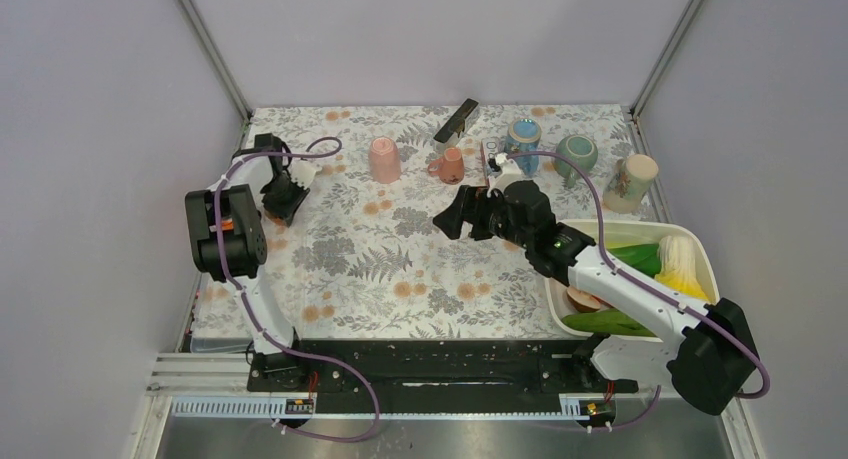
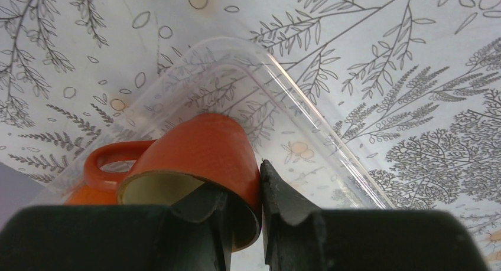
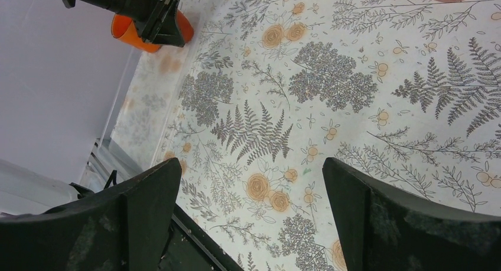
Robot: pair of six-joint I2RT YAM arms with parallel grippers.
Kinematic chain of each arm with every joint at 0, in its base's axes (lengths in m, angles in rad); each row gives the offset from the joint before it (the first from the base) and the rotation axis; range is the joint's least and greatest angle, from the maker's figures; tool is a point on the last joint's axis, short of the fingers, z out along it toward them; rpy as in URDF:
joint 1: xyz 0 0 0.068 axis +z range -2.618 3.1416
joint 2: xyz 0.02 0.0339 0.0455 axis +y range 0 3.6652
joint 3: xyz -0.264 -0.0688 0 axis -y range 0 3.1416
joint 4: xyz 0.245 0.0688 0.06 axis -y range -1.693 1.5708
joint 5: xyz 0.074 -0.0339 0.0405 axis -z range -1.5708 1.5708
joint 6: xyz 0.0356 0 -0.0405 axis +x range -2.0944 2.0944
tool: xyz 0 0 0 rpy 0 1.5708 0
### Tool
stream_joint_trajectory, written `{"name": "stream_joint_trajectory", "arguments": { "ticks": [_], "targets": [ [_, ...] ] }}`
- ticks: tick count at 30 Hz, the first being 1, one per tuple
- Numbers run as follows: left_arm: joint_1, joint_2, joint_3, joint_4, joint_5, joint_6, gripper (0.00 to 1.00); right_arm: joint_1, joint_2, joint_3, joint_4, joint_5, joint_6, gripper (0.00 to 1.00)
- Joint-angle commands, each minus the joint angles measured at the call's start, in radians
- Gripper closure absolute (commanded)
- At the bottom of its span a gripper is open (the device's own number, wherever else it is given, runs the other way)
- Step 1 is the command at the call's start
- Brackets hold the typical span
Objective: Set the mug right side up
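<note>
My left gripper (image 1: 283,201) is at the far left of the table and is shut on the rim of an orange mug (image 2: 201,147): one finger is inside the cream interior and the other presses the outer wall. The mug is tilted, with its handle (image 2: 109,159) to the left, and rests in a clear plastic tray (image 2: 295,88). In the top view the gripper hides the mug. The mug also shows in the right wrist view (image 3: 133,33), under the left gripper. My right gripper (image 1: 455,217) is open and empty above the table's middle, with its jaws wide apart (image 3: 251,200).
A pink cup (image 1: 384,160) and a small pink mug (image 1: 450,165) stand at the back. A blue mug (image 1: 522,139), a green mug (image 1: 577,154) and a beige cup (image 1: 630,182) are further right. A black object (image 1: 456,120) lies behind the small pink mug. A white bin (image 1: 705,254) of vegetables sits at the right.
</note>
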Motion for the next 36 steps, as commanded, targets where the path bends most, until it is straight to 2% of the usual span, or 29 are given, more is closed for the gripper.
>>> {"name": "stream_joint_trajectory", "arguments": {
  "ticks": [1, 5, 10, 12, 18, 22, 30, 36],
  "targets": [
    [0.015, 0.007, 0.033, 0.051, -0.011, 0.041, 0.73, -0.003, 0.021, 0.045, 0.003, 0.024, -0.042, 0.00],
    [0.014, -0.027, 0.020, 0.062, 0.011, 0.038, 0.50, -0.003, 0.087, 0.122, -0.093, 0.059, -0.186, 0.01],
    [0.014, -0.128, 0.015, 0.040, 0.087, 0.024, 0.37, -0.011, 0.295, 0.426, -0.371, 0.294, -0.417, 0.01],
    [0.015, -0.170, 0.018, 0.020, 0.120, 0.019, 0.30, -0.018, 0.421, 0.544, -0.422, 0.313, -0.549, 0.00],
    [0.015, -0.267, 0.040, -0.064, 0.236, 0.011, 0.07, -0.112, 0.782, 1.015, -0.749, 0.036, -0.982, 0.01],
    [0.014, -0.327, 0.020, -0.079, 0.282, -0.012, 0.04, -0.147, 0.918, 1.177, -0.822, 0.010, -1.183, 0.01],
    [-0.008, -0.423, -0.097, -0.024, 0.344, -0.085, 0.01, -0.194, 1.277, 1.631, -1.035, -0.057, -1.278, 0.01],
    [-0.015, -0.467, -0.136, -0.014, 0.349, -0.093, 0.01, -0.201, 1.353, 1.653, -1.029, -0.032, -1.360, 0.00]
  ]
}}
